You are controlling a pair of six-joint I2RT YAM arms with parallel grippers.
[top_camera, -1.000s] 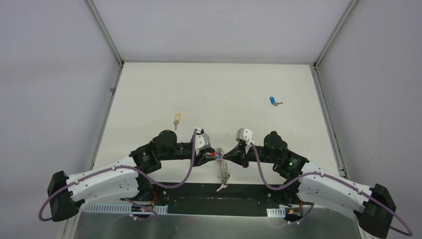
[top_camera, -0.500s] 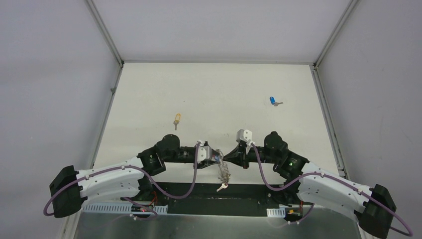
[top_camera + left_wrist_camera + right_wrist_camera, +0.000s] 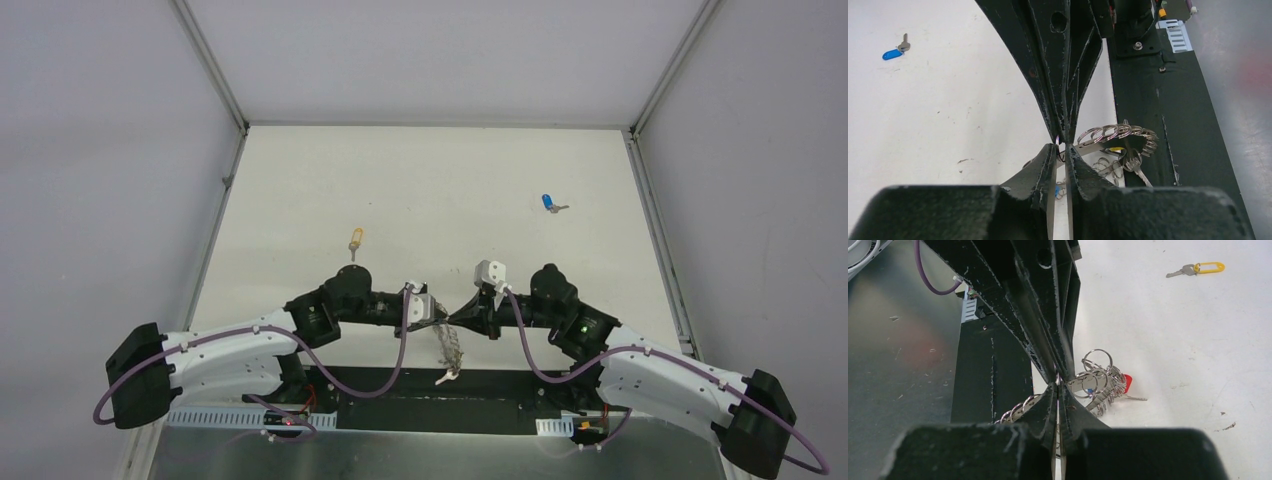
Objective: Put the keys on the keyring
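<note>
The keyring [image 3: 452, 345], a floppy grey loop of wire coils, hangs between both grippers near the table's front edge. My left gripper [image 3: 437, 318] and right gripper [image 3: 456, 318] meet tip to tip, each shut on a thin wire ring of it. In the left wrist view the left gripper [image 3: 1063, 148] pinches the ring, with the coils [image 3: 1118, 132] and a silver key [image 3: 1137, 167] behind. In the right wrist view the right gripper [image 3: 1057, 385] pinches it, and a red key [image 3: 1127, 383] lies among the rings [image 3: 1098, 377]. A yellow key [image 3: 354, 240] and a blue key [image 3: 548, 203] lie loose on the table.
The black base strip [image 3: 400, 385] and a metal plate [image 3: 440, 450] run along the near edge, under the hanging keyring. Grey walls close in the white table [image 3: 440, 180] on three sides. The blue key [image 3: 893, 53] and yellow key [image 3: 1203, 267] also show in the wrist views.
My left gripper has moved right until its tips meet the right gripper's. The keyring has shifted slightly right. The right arm has stayed put.
</note>
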